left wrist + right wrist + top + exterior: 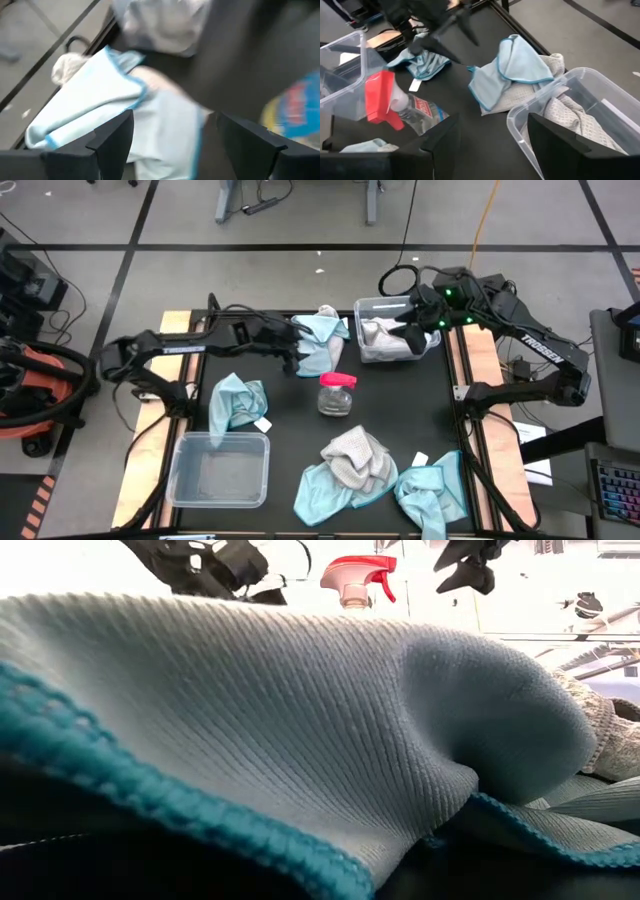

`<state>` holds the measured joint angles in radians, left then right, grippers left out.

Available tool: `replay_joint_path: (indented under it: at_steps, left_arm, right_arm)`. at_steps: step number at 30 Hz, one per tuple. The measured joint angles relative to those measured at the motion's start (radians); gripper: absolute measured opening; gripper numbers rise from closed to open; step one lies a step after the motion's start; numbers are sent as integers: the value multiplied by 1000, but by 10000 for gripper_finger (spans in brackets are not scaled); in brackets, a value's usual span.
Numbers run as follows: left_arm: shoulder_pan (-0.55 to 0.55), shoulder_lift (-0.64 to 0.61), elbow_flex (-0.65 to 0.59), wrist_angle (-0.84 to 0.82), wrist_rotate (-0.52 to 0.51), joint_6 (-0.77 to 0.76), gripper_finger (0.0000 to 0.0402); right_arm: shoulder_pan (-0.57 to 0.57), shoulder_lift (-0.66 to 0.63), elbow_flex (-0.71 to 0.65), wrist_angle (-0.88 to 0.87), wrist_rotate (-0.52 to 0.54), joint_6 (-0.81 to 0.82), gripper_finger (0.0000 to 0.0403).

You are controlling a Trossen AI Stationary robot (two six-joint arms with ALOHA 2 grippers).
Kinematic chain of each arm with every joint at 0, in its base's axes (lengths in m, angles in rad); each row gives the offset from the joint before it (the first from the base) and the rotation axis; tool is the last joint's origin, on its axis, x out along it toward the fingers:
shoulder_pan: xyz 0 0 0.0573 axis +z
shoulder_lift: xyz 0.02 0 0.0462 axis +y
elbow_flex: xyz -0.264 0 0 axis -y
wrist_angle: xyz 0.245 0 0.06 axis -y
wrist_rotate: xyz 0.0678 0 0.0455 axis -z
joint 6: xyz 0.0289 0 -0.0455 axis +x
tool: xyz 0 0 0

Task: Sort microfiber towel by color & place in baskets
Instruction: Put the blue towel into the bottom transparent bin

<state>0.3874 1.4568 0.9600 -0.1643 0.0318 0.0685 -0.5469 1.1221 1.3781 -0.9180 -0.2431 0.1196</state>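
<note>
Low view shows mostly blue towel (300, 730); high view, both baskets (219, 470).

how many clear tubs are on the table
2. One tub sits at the far right under the right gripper, holding a grey towel. The other tub sits near left, with no towel in it.

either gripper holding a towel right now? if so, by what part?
Neither. The left gripper is open at the blue towel on the table's far edge, not closed on it. The right gripper is open over the far basket, empty.
</note>
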Motion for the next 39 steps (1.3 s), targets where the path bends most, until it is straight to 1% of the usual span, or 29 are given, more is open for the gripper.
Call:
replay_joint_path:
  at_steps: [3,6,8,11,13,15,17,19,21,23,26,27,28,29,33,39]
  left_arm:
    - [24,69,0,16,-49,-3,287]
    - [49,135,0,25,-52,-10,287]
    - [62,180,8,25,-42,-10,287]
    - [72,239,20,24,20,-10,287]
    - [72,275,34,28,43,-10,287]
    - [69,305,50,17,43,-10,287]
    - [66,328,70,14,22,-11,278]
    - [66,346,94,-3,8,-22,254]
    - [66,356,114,-25,8,-30,211]
    - [66,356,134,-52,19,-25,152]
    - [66,345,161,-102,22,10,52]
    - [65,342,171,-117,25,18,27]
    - [64,338,178,-126,25,20,15]
    - [64,332,184,-138,26,20,13]
    - [64,301,210,-164,26,24,7]
    - [64,242,211,-172,24,24,4]
  right_arm:
    - [19,0,0,0,1,0,219]
    - [32,0,0,0,0,-5,219]
    - [38,0,0,0,1,-9,219]
    - [39,0,0,-1,1,-22,219]
    - [39,0,0,-3,1,-29,219]
    - [39,0,0,-3,6,-35,219]
    - [39,0,0,-4,6,-41,219]
    - [38,0,0,-3,6,-45,219]
    - [38,0,0,-3,6,-44,219]
    - [38,0,0,-3,6,-38,219]
    - [39,0,0,-7,6,-29,219]
    - [39,0,0,-11,6,-29,219]
    - [39,0,0,-16,6,-28,219]
    - [39,0,0,-19,6,-27,219]
    - [39,0,0,-20,6,-19,219]
    - [39,0,0,-28,6,-19,219]
